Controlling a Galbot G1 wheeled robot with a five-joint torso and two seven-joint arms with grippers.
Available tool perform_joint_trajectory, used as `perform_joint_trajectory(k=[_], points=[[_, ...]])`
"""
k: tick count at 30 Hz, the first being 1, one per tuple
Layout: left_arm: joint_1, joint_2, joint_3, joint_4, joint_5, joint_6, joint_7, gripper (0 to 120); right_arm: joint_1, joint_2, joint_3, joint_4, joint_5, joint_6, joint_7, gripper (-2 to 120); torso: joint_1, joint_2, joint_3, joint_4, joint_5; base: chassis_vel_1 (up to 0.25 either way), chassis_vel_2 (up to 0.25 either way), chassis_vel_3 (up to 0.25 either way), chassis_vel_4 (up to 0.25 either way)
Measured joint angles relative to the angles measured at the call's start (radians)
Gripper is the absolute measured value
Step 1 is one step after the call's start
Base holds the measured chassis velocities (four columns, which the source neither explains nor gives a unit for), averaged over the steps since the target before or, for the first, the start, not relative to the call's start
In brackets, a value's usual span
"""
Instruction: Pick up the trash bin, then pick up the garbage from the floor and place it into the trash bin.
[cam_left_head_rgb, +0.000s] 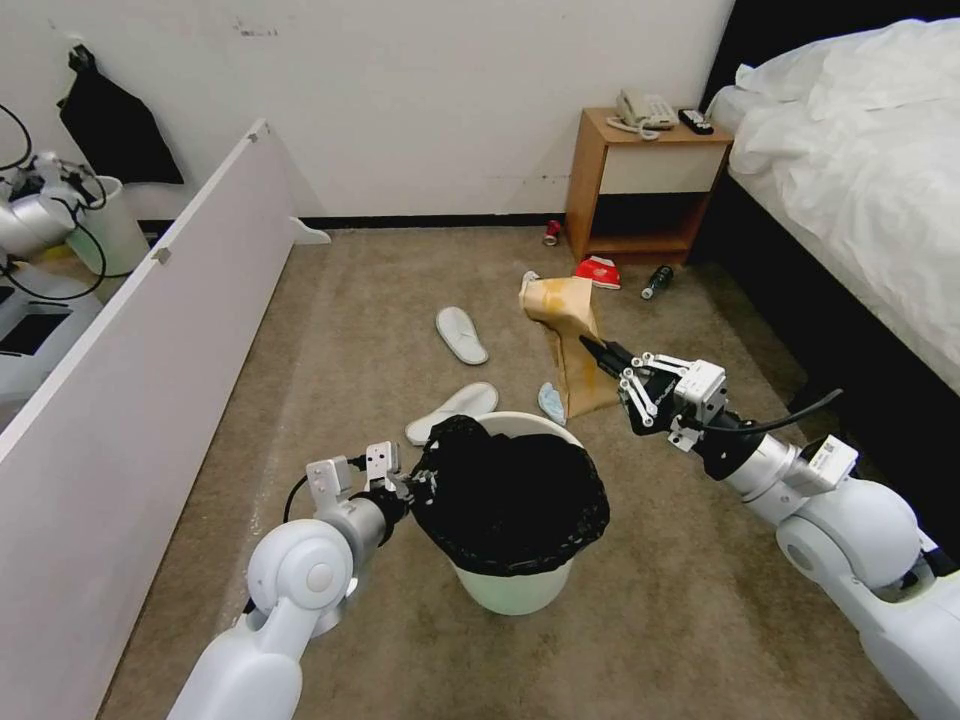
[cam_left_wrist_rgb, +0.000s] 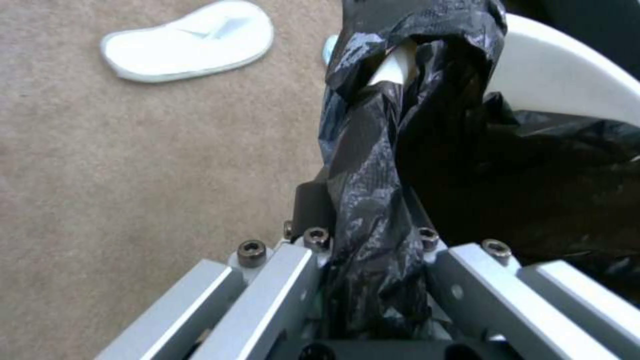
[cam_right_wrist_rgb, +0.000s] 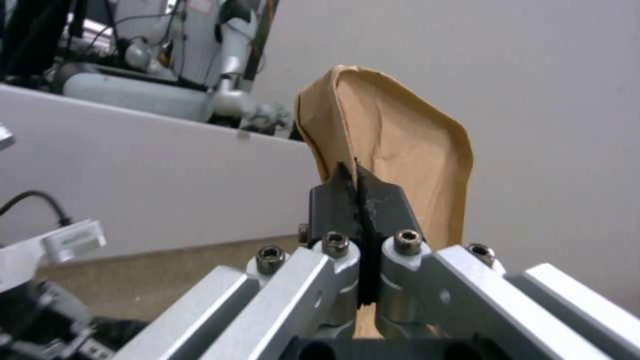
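Holding the trash bin (cam_left_head_rgb: 515, 590) by its rim, the left gripper (cam_left_head_rgb: 408, 490) is clenched on the bunched black bag (cam_left_wrist_rgb: 373, 200) folded over the bin's edge; in the left wrist view the plastic runs straight down between the closed fingers (cam_left_wrist_rgb: 310, 207). The bin is in front of the robot over the carpet (cam_left_head_rgb: 350, 330); whether it is lifted clear of the carpet cannot be told.

Beyond the bin and to its right, the right gripper (cam_left_head_rgb: 592, 350) is pinched shut on a crumpled brown paper bag (cam_left_head_rgb: 570, 330), gripping it partway up one edge. In the right wrist view the black fingertips (cam_right_wrist_rgb: 383, 200) meet on the paper, and the bag (cam_right_wrist_rgb: 400, 140) stands up past them.

More litter lies on the carpet beyond the bin. One white slipper (cam_left_head_rgb: 452, 411) lies just behind the rim, and it also shows in the left wrist view (cam_left_wrist_rgb: 190, 42). A second slipper (cam_left_head_rgb: 461, 334) lies farther back. A pale blue wad (cam_left_head_rgb: 551, 402) sits beside the foot of the paper bag. A red packet (cam_left_head_rgb: 597, 271), a dark bottle (cam_left_head_rgb: 656, 282) and a red can (cam_left_head_rgb: 551, 232) lie far from the bin, around the base of the wooden nightstand (cam_left_head_rgb: 640, 190).
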Motion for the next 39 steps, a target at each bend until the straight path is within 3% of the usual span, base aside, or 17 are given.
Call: perform_joint_trajectory(k=[23,39], points=[[-0.127,-0.024,0.102,0.101,-0.028,-0.011,0.063,5,0.005,-0.026,-0.028,-0.019,-0.005,0.002,-0.021,0,0.0,0.0,0.0,0.0,0.0,0.0,0.0,0.0,0.0],[-0.131,-0.023,0.1,0.097,-0.026,-0.013,0.073,5,-0.019,-0.058,-0.037,-0.027,-0.015,0.005,-0.03,0,0.0,0.0,0.0,0.0,0.0,0.0,0.0,0.0,0.0]])
